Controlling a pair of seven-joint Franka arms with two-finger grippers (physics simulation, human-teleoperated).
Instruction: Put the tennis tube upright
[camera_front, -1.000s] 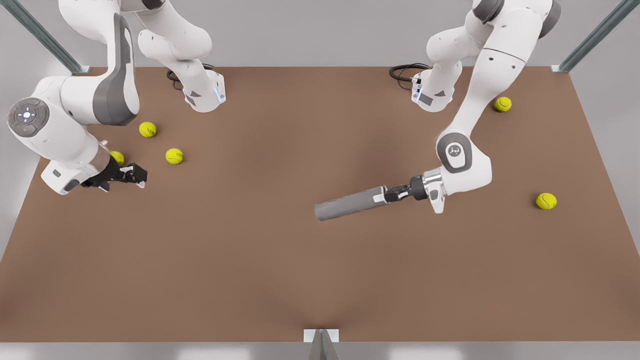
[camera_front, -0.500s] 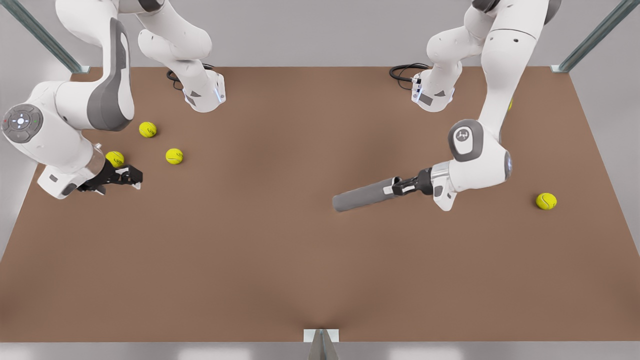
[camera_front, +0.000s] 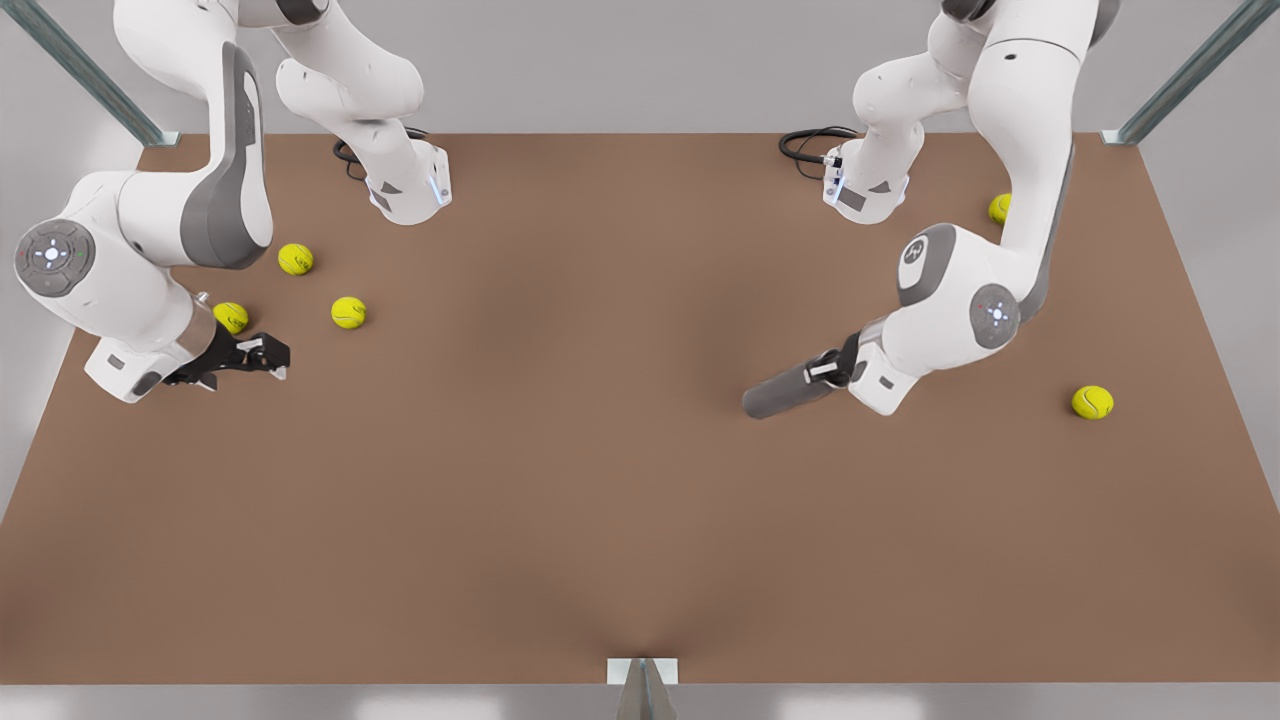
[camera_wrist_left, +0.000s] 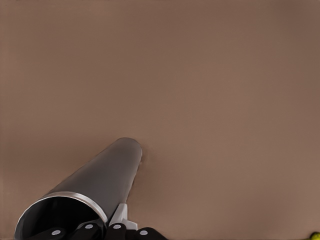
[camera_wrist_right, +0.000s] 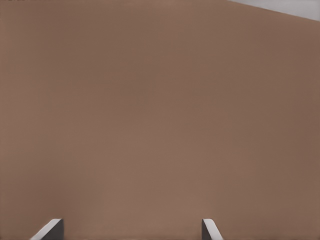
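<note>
The tennis tube (camera_front: 790, 390) is showing a smooth grey metallic-looking skin with a soft sheen, and its open end is carrying a brighter, polished-looking rim (camera_wrist_left: 75, 198). The table (camera_front: 560, 520) is looking like a flat matt brown sheet, without grain or gloss. The tennis balls (camera_front: 348, 312) are appearing yellow-green and dull. The arms (camera_front: 150, 230) are wearing smooth, slightly glossy white shells with grey patches, looking like plastic. The corner posts (camera_front: 1185, 75) are looking like brushed metal.
</note>
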